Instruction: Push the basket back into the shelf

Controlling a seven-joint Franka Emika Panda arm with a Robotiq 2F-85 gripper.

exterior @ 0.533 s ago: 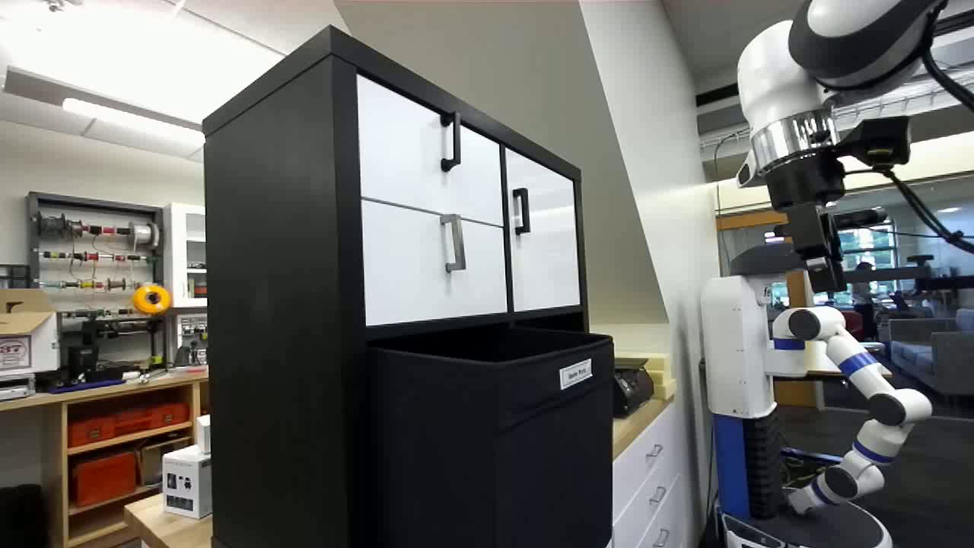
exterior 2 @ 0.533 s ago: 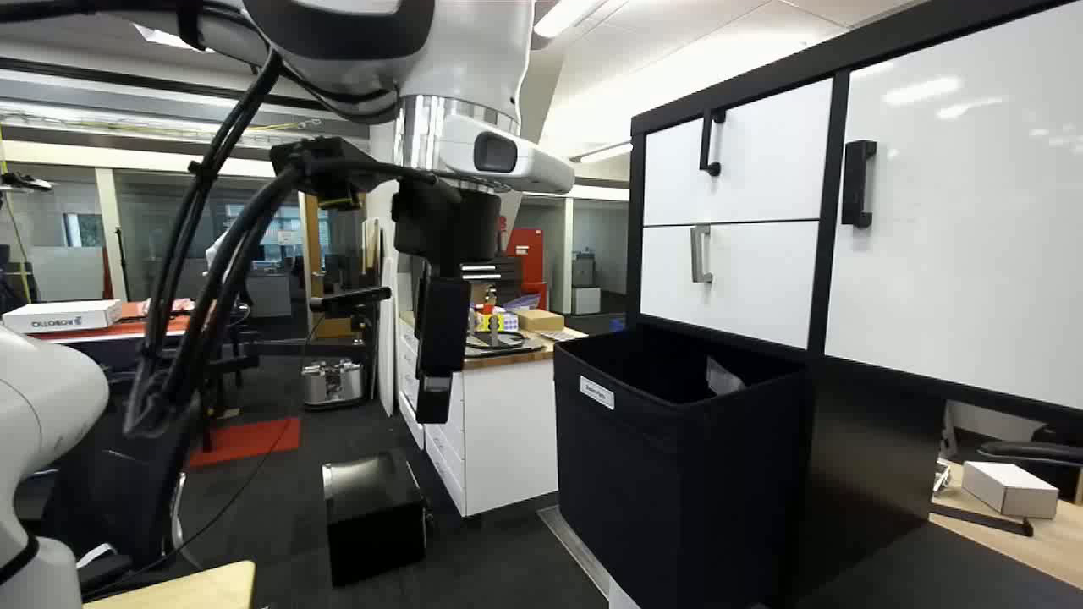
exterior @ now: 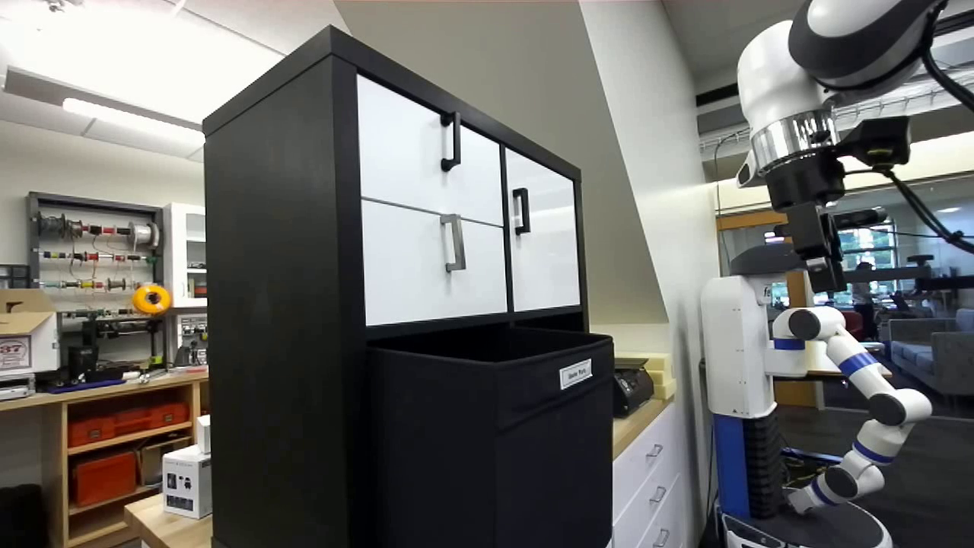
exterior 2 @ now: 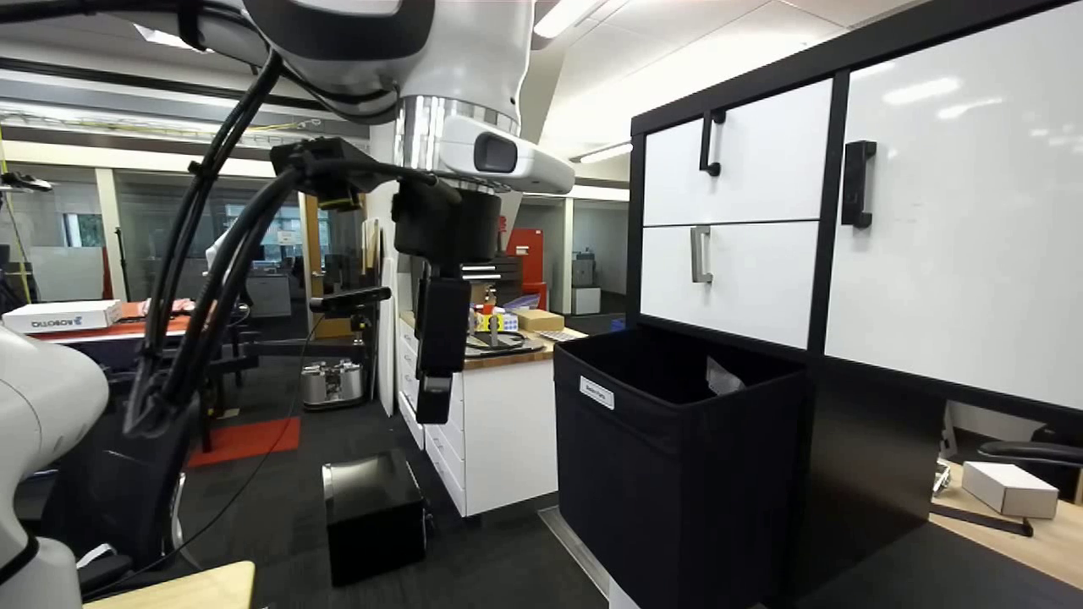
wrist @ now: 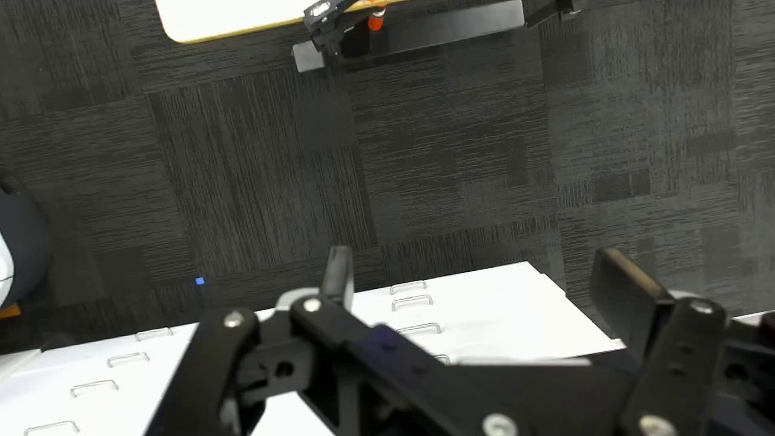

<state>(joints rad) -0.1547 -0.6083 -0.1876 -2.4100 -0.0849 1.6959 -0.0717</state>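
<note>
At the lower middle of the frame in an exterior view, we locate the basket (exterior: 498, 441), a black open-topped bin projecting from the lower part of the shelf (exterior: 274, 289). We find the shelf left of centre, its white drawer fronts (exterior: 411, 152) above the basket. We note a small white label (exterior: 575, 374) near the top edge of the basket's front face. At the upper right we see the robot arm (exterior: 784, 84), with the gripper (exterior: 828, 278) pointing down, well apart from the basket.

In an exterior view, we see a translucent item (exterior 2: 723, 377) inside the basket, at the right side of its opening. The basket stands right of centre, with two stacked drawer fronts above it and the shelf at the right of the frame. The gripper hangs near the middle, left of the basket and apart from it; behind it we see a white cabinet (exterior 2: 508, 440).

In the wrist view, the gripper's fingers (wrist: 339, 275) enter from the lower edge. We read the jaws as spread wide, with nothing held. Beyond them we see white drawer units (wrist: 484, 303), dark carpet (wrist: 272, 181) across the middle, and a yellow-edged white panel (wrist: 236, 15) at the upper left.
</note>
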